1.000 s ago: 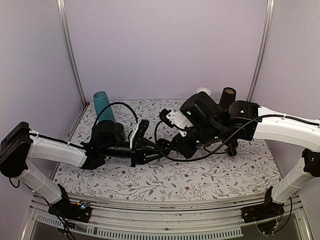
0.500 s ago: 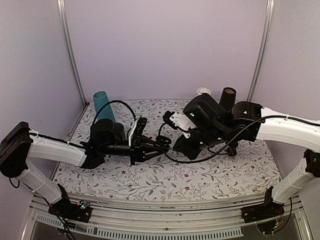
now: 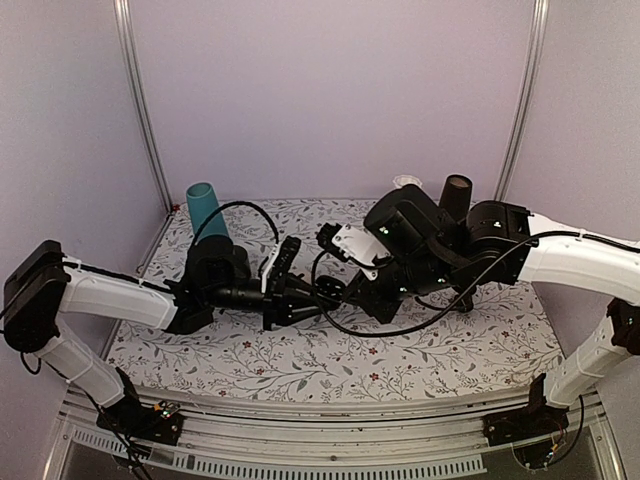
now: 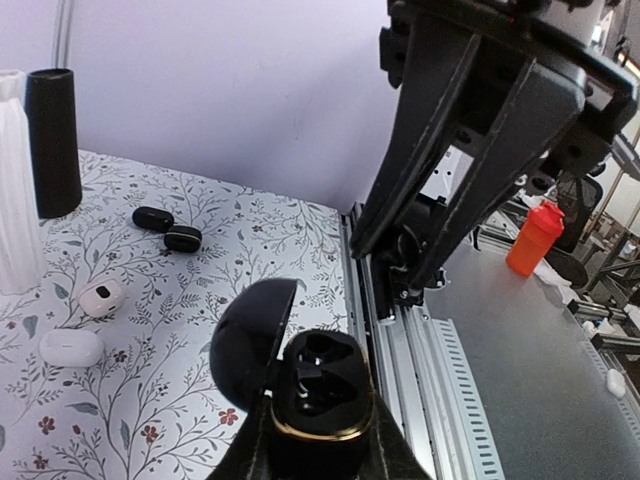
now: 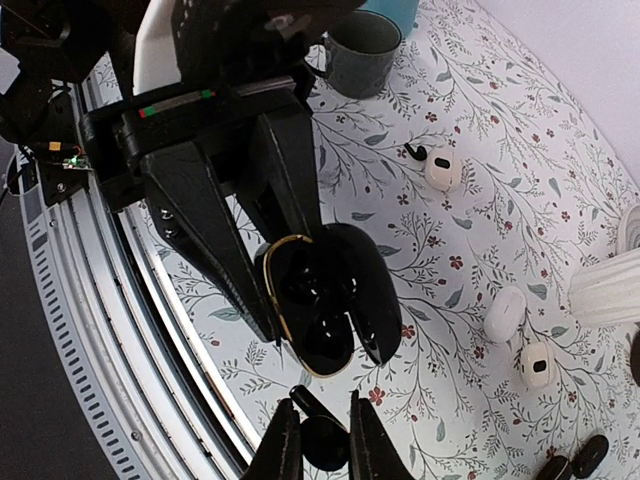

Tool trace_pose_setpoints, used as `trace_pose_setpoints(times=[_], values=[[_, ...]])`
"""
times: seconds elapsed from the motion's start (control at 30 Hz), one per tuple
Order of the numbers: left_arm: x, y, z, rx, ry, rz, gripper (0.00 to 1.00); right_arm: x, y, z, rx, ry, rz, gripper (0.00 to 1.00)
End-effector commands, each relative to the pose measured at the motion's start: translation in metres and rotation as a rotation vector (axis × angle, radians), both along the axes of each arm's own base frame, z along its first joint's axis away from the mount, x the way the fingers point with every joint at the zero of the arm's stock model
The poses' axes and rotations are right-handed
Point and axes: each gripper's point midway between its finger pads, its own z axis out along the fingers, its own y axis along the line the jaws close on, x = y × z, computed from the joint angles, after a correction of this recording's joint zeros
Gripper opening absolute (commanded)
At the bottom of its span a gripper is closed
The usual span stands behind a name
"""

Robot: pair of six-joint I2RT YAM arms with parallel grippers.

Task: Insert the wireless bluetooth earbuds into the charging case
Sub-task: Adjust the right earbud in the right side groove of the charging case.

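Observation:
My left gripper (image 4: 320, 445) is shut on the glossy black charging case (image 4: 322, 395). The case is held above the table with its hinged lid (image 4: 250, 330) open to the left and its gold rim showing. Its wells look dark; I cannot tell whether an earbud sits in one. In the right wrist view the open case (image 5: 315, 310) lies just ahead of my right gripper (image 5: 325, 440). That gripper is shut on a small black earbud (image 5: 326, 445), a short gap from the case rim. In the top view both grippers meet at mid-table, left gripper (image 3: 318, 297) and right gripper (image 3: 350, 300).
Two small black oval pieces (image 4: 168, 228) lie on the floral table, also in the right wrist view (image 5: 575, 460). White pebble pieces (image 5: 443, 170) (image 5: 505, 313) (image 5: 538, 365) lie nearby. Also on the table: a grey mug (image 5: 360, 40), a teal cup (image 3: 203, 208), a black cylinder (image 3: 456, 195) and a white ribbed object (image 4: 12, 200).
My right gripper with the earbud drew slightly right, then came back left toward the case. My left gripper with the open case shifted only a little.

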Motion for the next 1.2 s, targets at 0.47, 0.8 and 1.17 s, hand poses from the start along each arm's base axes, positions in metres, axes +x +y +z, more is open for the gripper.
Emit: trace_pose_setpoints(times=[0.47,0.8,1.17], values=[[-0.014,0.000,0.005,-0.002,0.003,-0.113,0.00,0.000,0.005,-0.015,-0.129,-0.057,0.036,0.04],[-0.012,-0.004,0.000,0.013,0.024,-0.117,0.00,0.000,0.004,-0.003,-0.113,-0.078,0.029,0.04],[-0.011,-0.005,-0.006,0.034,0.041,-0.119,0.00,-0.003,-0.002,-0.005,-0.126,-0.066,0.030,0.04]])
